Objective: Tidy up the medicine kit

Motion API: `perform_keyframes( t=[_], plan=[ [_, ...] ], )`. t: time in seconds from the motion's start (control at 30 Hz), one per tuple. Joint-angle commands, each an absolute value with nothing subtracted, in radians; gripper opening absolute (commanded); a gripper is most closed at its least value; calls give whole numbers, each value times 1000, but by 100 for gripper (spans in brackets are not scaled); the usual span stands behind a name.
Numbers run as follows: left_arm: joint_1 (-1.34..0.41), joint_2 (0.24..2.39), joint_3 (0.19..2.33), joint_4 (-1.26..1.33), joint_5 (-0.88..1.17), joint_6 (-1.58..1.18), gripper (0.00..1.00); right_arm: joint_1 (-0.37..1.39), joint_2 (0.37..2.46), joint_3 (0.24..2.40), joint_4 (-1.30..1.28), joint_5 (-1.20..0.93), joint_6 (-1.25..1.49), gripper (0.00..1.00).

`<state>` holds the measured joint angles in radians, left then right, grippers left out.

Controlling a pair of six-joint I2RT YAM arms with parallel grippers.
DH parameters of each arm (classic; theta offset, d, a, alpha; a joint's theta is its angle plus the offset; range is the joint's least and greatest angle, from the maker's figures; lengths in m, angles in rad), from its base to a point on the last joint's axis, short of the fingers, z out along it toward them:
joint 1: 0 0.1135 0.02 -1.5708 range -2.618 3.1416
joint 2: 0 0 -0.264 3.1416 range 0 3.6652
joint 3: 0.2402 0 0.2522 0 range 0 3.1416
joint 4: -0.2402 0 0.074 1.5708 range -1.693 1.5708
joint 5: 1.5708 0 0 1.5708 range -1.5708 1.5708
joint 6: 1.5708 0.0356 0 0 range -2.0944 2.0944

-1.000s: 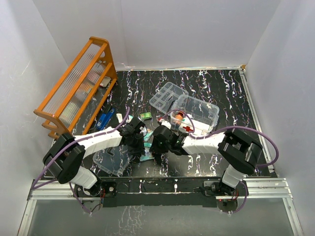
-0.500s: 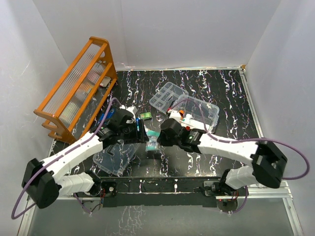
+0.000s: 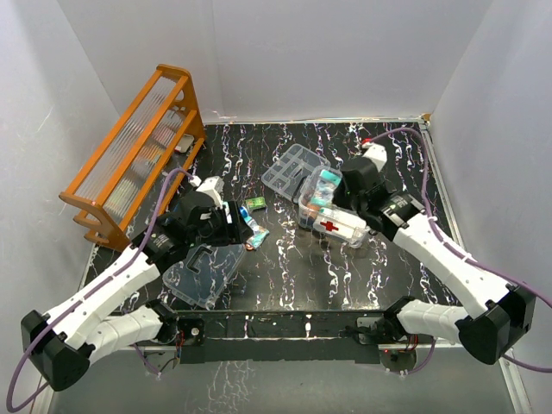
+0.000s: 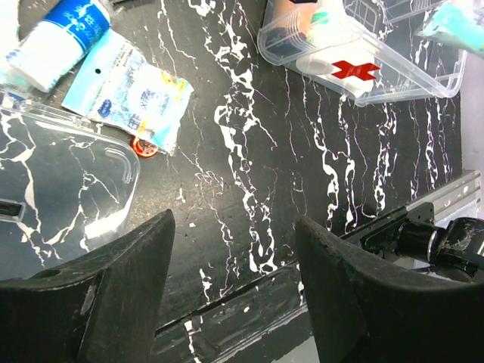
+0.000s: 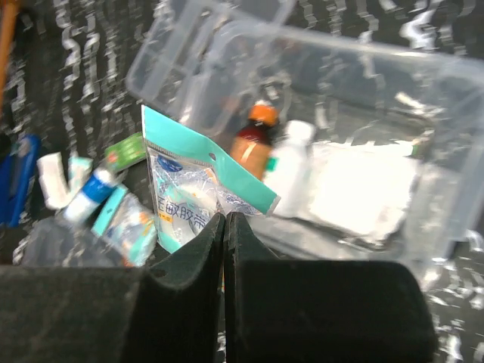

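Observation:
The clear medicine kit box [image 3: 366, 226] with a red cross stands right of centre, and it also shows in the right wrist view [image 5: 393, 98]. It holds an orange-capped brown bottle [image 5: 253, 140] and a white bottle [image 5: 287, 159]. My right gripper [image 3: 332, 194] is shut on a teal packet [image 5: 189, 189], held over the box's left end. The clear compartmented tray [image 3: 293, 168] lies behind the box. The clear lid [image 3: 203, 272] lies front left. My left gripper [image 4: 233, 227] is open and empty above the table, near a light blue packet [image 4: 128, 91] and a white-blue roll [image 4: 64, 41].
An orange wooden rack [image 3: 134, 155] stands at the back left. A small green box [image 3: 254, 204] and loose packets [image 3: 257, 233] lie between the lid and the tray. A small red cap [image 4: 144, 146] lies beside the lid's edge.
My right gripper has lifted the teal packet from the front centre up and back to above the box. My left arm has risen, still near the packets.

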<state>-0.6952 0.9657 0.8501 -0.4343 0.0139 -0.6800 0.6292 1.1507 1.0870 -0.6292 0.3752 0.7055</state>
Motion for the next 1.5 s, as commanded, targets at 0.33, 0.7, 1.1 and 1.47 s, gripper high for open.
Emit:
perform_keyframes(
  t=[0.33,0.7,1.1,1.47],
  plan=[
    [-689,793,749,-540,-194,-604,64,315,1210,1141,-792,264,470,0],
    [-689,709,696,-533,-143,-587,66,287,1326,1082,-715,148,523,0],
    [-690,707,688,-531,-117,-588,67,288,1449,1061,-733,198,554,0],
    [-690,733,681,-541,-100,-617,66,290,1531,1054,-752,230,595,0]
  ],
)
